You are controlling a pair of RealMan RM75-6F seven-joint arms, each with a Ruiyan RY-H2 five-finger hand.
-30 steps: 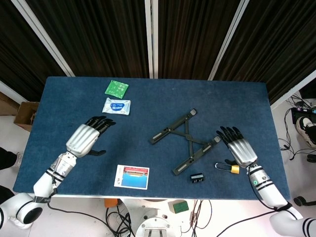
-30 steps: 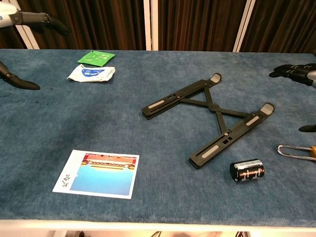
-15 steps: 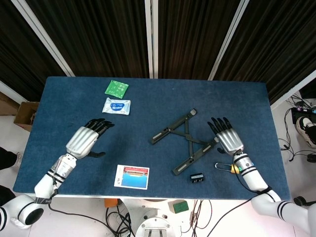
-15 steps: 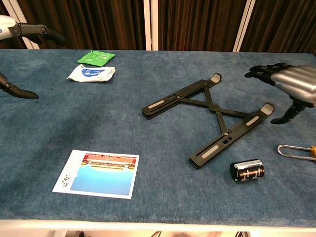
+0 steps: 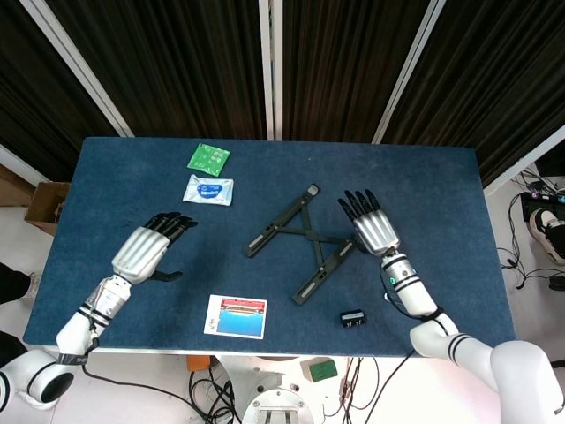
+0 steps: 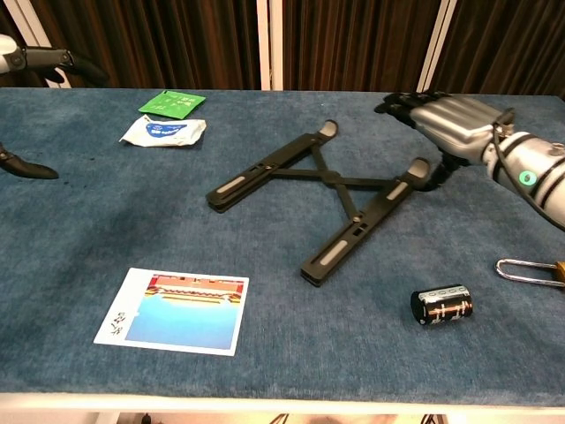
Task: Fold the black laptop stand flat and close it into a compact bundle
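Starting from the left, the left hand (image 5: 146, 248) hangs over the blue table (image 5: 441, 185) holding nothing, fingers loosely spread, much as it was a second ago; it has only drifted a little toward the near-left. Beyond its fingertips lie the white wipes packet (image 5: 208, 189) and the green sachet (image 5: 208, 158), and to its right, near the front edge, the picture card (image 5: 236, 316). None of these has moved.

Moving right, the black laptop stand (image 5: 296, 245) has changed. It has slid leftward across the cloth and turned slightly, but its X has not narrowed: the two bars still stand about as far apart as half a second ago. It is still open, lying flat on the table between the two hands, just left of the right hand.

The right hand (image 5: 374, 231) has swept in from the right edge and now rests against the far end of the stand's right bar. Its fingers are extended flat and its thumb is hooked down beside the bar tip in the chest view. It pushes; it does not grip. I judge that this push is what slid the stand, and without bracing from the left hand the stand may simply keep sliding.

Below that hand sits the small black cylinder (image 6: 441, 304), and to the hand's right the padlock (image 6: 528, 270), both untouched.
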